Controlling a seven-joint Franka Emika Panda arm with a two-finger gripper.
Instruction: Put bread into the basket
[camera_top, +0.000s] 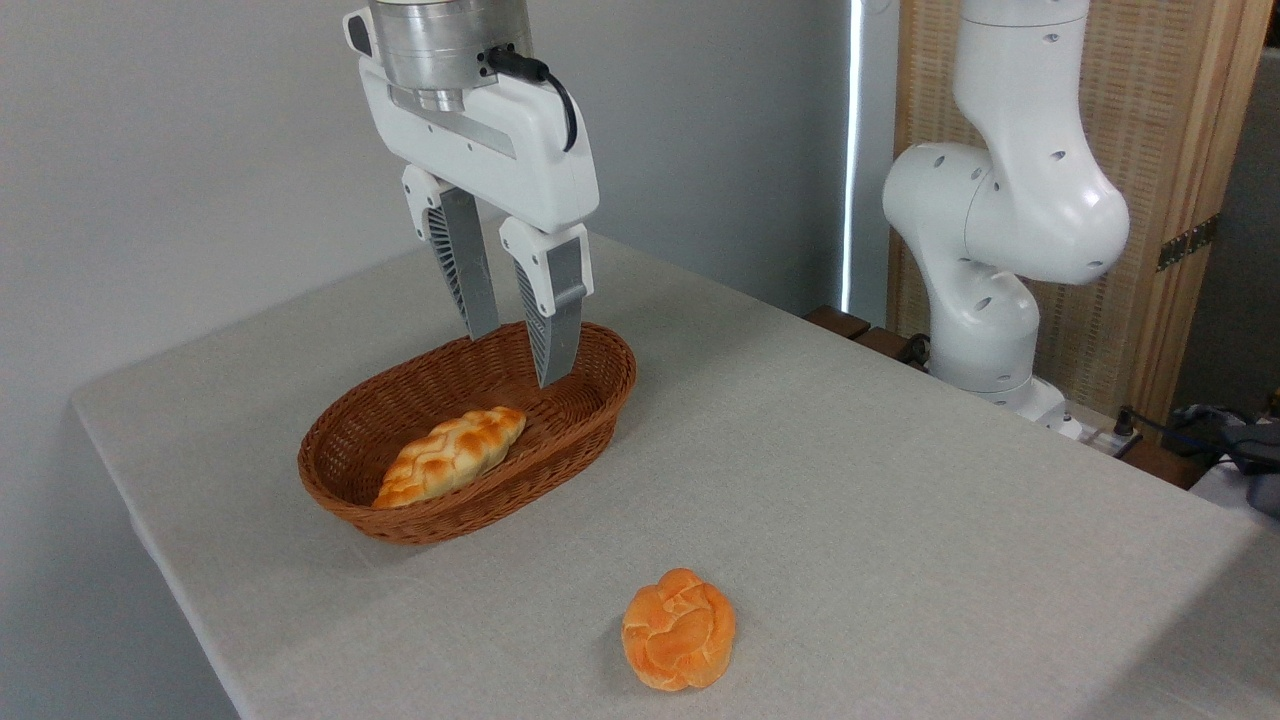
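The bread (679, 629), a small deep-orange knotted bun, lies on the table near the bottom of the view. The basket (590, 410), an oval reddish-brown wicker one, stands to the left and further back, well apart from the bun. A longer, paler braided loaf (452, 455) rests inside it. My gripper (518, 358) hangs above the basket's far end, open, with nothing between its fingers, and it is far from the bun.
The grey cloth-covered table (850, 480) ends at a left edge and runs on past the bottom of the view. The arm's white base (990, 300) stands at the back right, with cables and dark objects (1230, 445) beyond the table's right side.
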